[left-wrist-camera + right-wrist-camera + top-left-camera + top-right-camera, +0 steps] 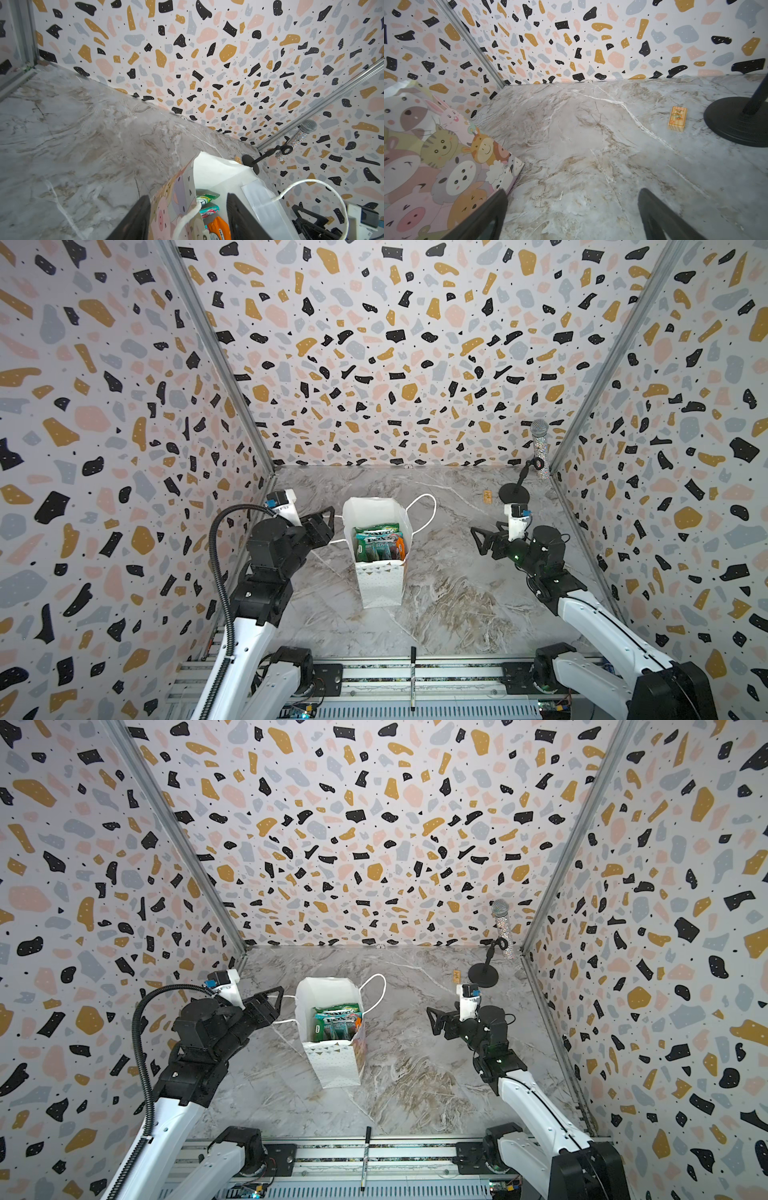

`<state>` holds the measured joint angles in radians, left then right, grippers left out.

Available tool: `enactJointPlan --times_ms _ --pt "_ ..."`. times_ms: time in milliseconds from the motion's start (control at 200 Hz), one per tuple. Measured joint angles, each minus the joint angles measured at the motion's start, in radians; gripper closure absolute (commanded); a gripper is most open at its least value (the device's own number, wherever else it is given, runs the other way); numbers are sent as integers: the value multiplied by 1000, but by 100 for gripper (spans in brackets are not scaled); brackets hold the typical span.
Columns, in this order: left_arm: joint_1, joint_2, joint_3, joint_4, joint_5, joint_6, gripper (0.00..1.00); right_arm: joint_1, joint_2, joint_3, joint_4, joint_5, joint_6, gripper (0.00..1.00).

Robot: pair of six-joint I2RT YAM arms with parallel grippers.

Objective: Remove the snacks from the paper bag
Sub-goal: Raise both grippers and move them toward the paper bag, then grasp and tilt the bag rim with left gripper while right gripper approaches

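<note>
- Speckled terrazzo-print walls (374,344) box in three sides and fill the upper half of both top views.
- A grey marble table (457,605) spreads across the lower middle.
- The left gripper (332,524), left of centre, sits at the bag's left handle. The wrist view shows both fingers (135,218) outside the bag with the white handle between them, partly apart and not visibly pinching.
- The right gripper (478,539), right of centre, is spread wide over bare marble, well apart from the bag and holding nothing.
- The paper bag (380,585) stands upright at centre with its mouth open.
- The snacks (378,545) sit inside it: green, teal and orange packets.
- A glittery microphone (539,439) stands at the table's upper right corner.
- A pen (413,680) lies at bottom centre.
- A small wooden block (487,496) lies near the microphone's base, to its left.
</note>
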<state>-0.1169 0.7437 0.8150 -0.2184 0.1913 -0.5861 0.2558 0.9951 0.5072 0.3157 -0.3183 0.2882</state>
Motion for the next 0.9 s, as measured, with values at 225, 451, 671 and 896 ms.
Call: enactJointPlan --times_ms 225,451,671,896 --pt "0 9 -17 55 54 -50 82 15 20 4 -2 -8 2 1" --pt "0 30 -18 85 71 -49 100 40 56 4 -1 -27 2 1" --pt "0 97 19 77 50 11 100 146 119 4 21 -38 2 1" --pt "-1 207 121 71 70 130 100 303 234 5 95 -45 20 0"
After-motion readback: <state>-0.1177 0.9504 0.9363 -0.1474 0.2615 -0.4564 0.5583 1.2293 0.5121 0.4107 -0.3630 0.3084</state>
